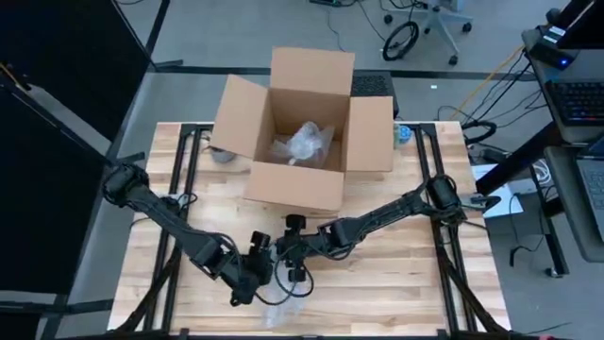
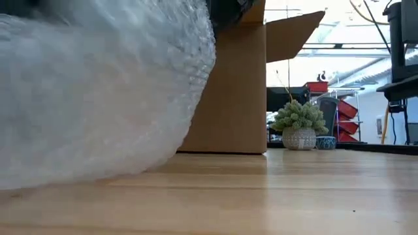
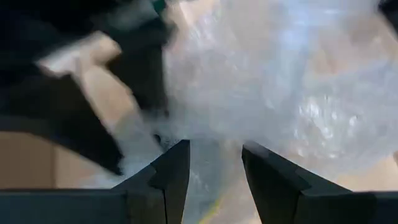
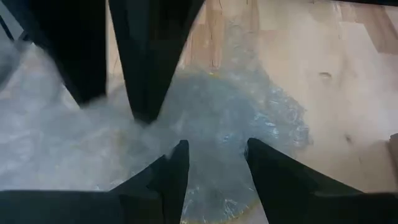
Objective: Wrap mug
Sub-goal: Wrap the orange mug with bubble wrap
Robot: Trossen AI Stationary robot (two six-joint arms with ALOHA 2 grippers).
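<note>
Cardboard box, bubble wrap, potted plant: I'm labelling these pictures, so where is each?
Cardboard box (image 1: 294, 186), high view, its front wall.
Bubble wrap (image 2: 91, 91), low view, the bulging side of the sheet.
Potted plant (image 2: 300, 117), low view, its green top.

Robotics lab or workshop. Butcher-block wooden bench (image 1: 396, 293) on black metal frame, two dark robot arms mounted on it. Grey concrete floor (image 1: 189, 38) with loose cables, rolling office chair (image 1: 429, 24), keyboard (image 1: 576, 99) on side desk. Beyond the bench: red storage bins (image 2: 345, 117) on rack, potted plant (image 2: 299, 124), exposed ceiling structure. Open cardboard box (image 1: 302, 132) and bubble wrap (image 2: 91, 91) suggest packing trials.
</note>
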